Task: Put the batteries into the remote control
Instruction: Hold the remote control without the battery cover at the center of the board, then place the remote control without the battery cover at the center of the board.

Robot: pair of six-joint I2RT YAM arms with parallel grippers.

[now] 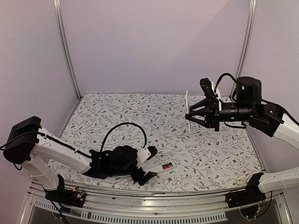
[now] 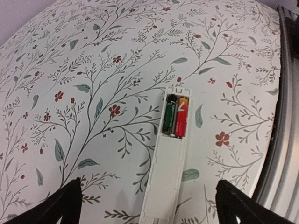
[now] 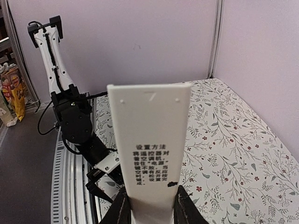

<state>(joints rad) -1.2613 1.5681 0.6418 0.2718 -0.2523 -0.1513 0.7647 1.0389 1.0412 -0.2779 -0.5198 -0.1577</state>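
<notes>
The white remote control (image 2: 167, 177) lies on the floral table, back side up, its battery bay open at the far end. The black battery (image 2: 169, 115) and the red battery (image 2: 181, 119) sit side by side in that bay. My left gripper (image 2: 148, 198) is open, with its black fingers (image 2: 65, 205) either side of the remote's near end, not touching it. In the top view the left gripper (image 1: 151, 166) is by the remote (image 1: 163, 167) near the front edge. My right gripper (image 1: 190, 115) is shut on the thin white cover strip (image 3: 149, 126) and holds it upright above the table's right side.
A metal rail (image 2: 282, 135) runs along the table's near edge, close to the remote. A black cable loop (image 1: 124, 127) arches over the left arm. Purple walls and metal posts (image 1: 65, 46) enclose the table. The left arm (image 3: 74, 121) shows beyond the held cover.
</notes>
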